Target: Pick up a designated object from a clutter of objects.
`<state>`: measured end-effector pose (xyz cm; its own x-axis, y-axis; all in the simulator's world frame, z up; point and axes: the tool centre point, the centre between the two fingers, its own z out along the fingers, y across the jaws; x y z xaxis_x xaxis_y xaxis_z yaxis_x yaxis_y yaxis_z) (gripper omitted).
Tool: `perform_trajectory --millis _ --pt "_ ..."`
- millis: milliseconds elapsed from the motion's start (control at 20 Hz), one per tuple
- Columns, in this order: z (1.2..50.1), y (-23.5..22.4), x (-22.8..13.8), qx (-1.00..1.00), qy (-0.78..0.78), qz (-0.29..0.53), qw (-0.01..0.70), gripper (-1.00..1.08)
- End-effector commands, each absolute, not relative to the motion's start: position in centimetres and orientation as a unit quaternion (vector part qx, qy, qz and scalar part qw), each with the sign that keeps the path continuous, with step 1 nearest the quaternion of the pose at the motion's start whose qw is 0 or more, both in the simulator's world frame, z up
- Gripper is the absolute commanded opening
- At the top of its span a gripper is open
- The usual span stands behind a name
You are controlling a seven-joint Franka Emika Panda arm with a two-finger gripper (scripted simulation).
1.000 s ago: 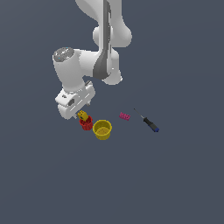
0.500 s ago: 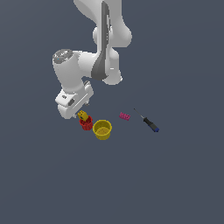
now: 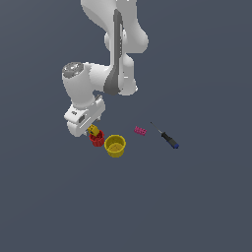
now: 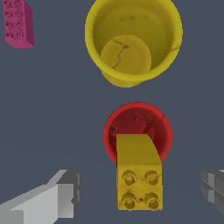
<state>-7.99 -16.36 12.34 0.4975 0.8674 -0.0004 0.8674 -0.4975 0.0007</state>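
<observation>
No writing, label, brand, number or sign can be read anywhere here, neither on the robot arm nor on any of the small items lying below it.

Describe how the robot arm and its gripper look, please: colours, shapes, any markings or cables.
The arm is glossy white with rounded, bulbous links and dark grey bands at the joints; one joint ends in a flat grey cap. The gripper is a boxy white block with small dark marks. Its fingers are pale grey and blocky. No cables show.

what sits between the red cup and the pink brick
The round yellow cup sits between the small red cup and the pink studded brick, clearest in the exterior view.
</observation>
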Motion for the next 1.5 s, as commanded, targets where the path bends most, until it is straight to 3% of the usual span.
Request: perform_trajectory --millis 0,400,450,1450 --pt "11.1 -16.4 -8.1 0.865 0.502 0.0 0.0 1.0" --pt "9.4 -16.4 -8.0 0.865 0.502 0.0 0.0 1.0" --pt "9.4 -16.4 -8.0 0.865 0.502 0.0 0.0 -1.0" --pt "12.0 -15.6 -7.5 0.865 0.502 0.0 0.001 -1.0"
